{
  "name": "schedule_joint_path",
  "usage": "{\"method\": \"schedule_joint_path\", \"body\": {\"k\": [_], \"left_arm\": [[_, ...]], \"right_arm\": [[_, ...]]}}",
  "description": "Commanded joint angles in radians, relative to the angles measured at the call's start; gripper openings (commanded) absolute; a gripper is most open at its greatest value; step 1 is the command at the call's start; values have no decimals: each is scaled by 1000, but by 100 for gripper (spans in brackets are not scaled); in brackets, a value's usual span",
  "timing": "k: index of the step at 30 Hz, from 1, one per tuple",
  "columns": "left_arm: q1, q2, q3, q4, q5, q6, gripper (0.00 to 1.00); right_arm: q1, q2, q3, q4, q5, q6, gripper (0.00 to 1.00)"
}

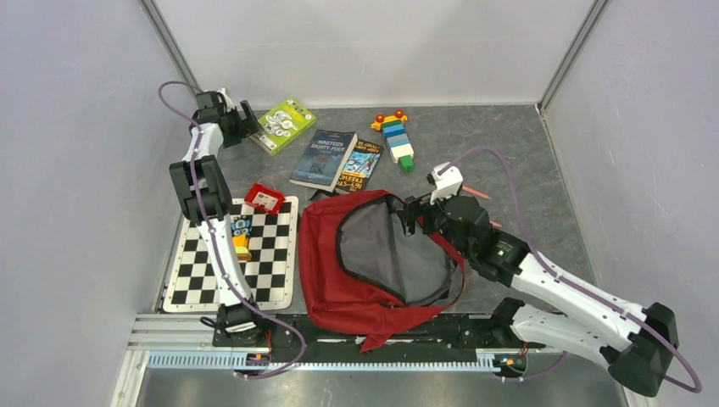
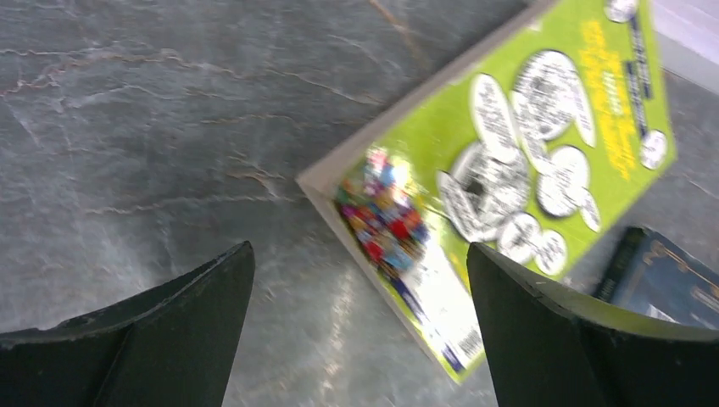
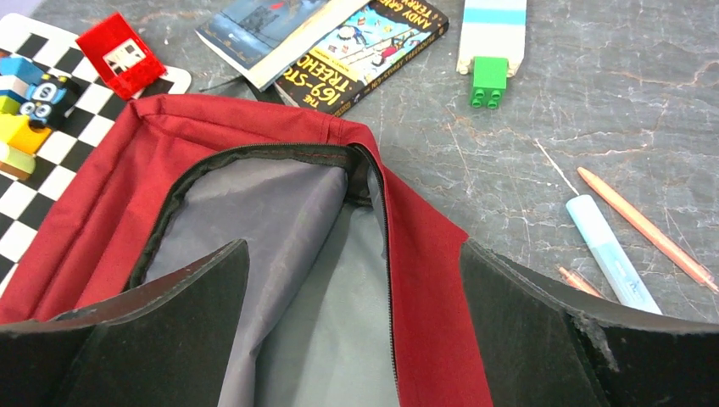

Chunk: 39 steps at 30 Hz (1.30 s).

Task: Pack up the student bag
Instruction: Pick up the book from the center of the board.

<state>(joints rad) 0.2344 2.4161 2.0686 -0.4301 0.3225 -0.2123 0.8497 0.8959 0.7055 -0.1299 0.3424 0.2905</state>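
Right wrist view: unzipped student bag [image 3: 424, 280] directly beneath the released, empty right tool [image 3: 352, 248]

Looks like a robot lab cell: plain pale wall panels [image 1: 365, 42] box in a grey stone-look surface [image 1: 509, 144]. An aluminium rail [image 1: 169, 326] edges it, with a checkerboard mat [image 1: 271, 271] just behind the rail.

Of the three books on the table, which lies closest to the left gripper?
The lime-green book, right beside the left gripper; the dark blue book and the comic-cover paperback lie farther right.
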Motion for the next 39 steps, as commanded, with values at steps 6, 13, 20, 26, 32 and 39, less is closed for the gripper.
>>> {"method": "schedule_joint_path", "body": {"k": [6, 13, 20, 26, 32, 39], "left_arm": [[26, 170, 166, 142, 60, -116, 100], [24, 236, 226, 122, 195, -166, 96], [20, 160, 113, 125, 195, -177, 85], [6, 171, 165, -17, 113, -154, 57], [6, 115, 98, -49, 137, -154, 8], [6, -163, -247, 247, 180, -337, 2]], "right_arm": [[-1, 133, 88, 73, -23, 0, 98], [-1, 158, 99, 80, -24, 4, 97], [-1, 140, 85, 96, -28, 10, 97], [-1, 111, 70, 101, -18, 7, 96], [-2, 81, 54, 100, 7, 8, 97], [-2, 54, 45, 99, 26, 20, 97]]}}
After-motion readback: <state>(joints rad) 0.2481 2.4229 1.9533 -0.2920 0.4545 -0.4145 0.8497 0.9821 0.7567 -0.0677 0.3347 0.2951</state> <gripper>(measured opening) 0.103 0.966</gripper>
